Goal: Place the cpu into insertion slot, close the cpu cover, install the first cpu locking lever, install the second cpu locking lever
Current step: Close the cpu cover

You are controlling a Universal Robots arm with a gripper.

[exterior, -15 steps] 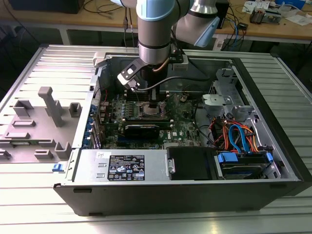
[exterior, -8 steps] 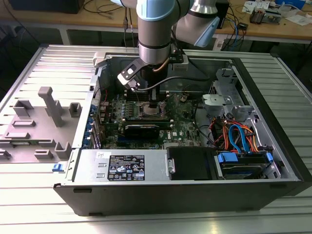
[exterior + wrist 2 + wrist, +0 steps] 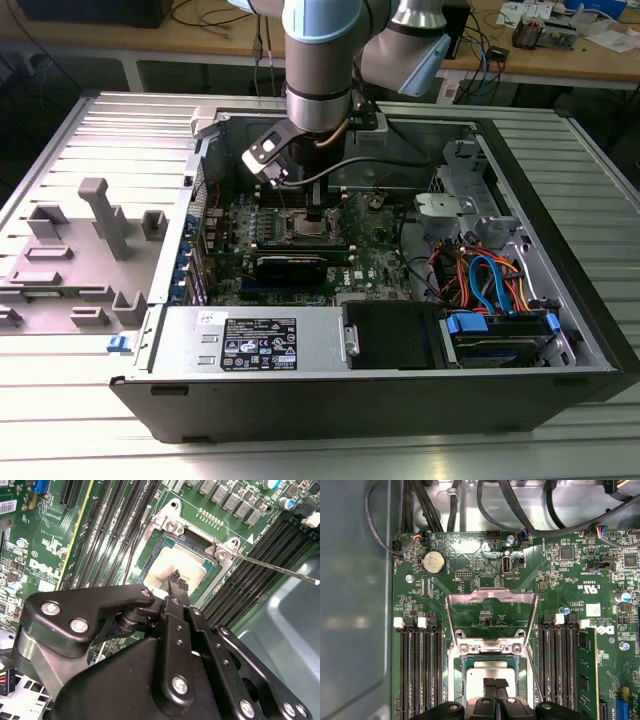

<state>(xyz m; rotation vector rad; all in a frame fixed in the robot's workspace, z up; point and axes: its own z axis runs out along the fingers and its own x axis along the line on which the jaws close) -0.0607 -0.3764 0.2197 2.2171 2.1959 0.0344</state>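
Observation:
The cpu lies flat in the insertion slot, its dull silver top showing in both wrist views; cpu, slot rim. The cpu cover, a silvery frame with a large window, stands swung open away from the socket. A thin locking lever sticks out unlatched beside the socket, a second lever running along the socket's side. My gripper is shut with nothing between its fingers, tips right over the cpu's top; gripper. In the exterior view the arm reaches down into the open computer case over the socket.
Rows of black memory slots flank the socket on both sides. Black cables hang along the case wall. A power supply and drive cage with blue and orange cables sit near the case front. A grey fixture stands at the exterior view's left.

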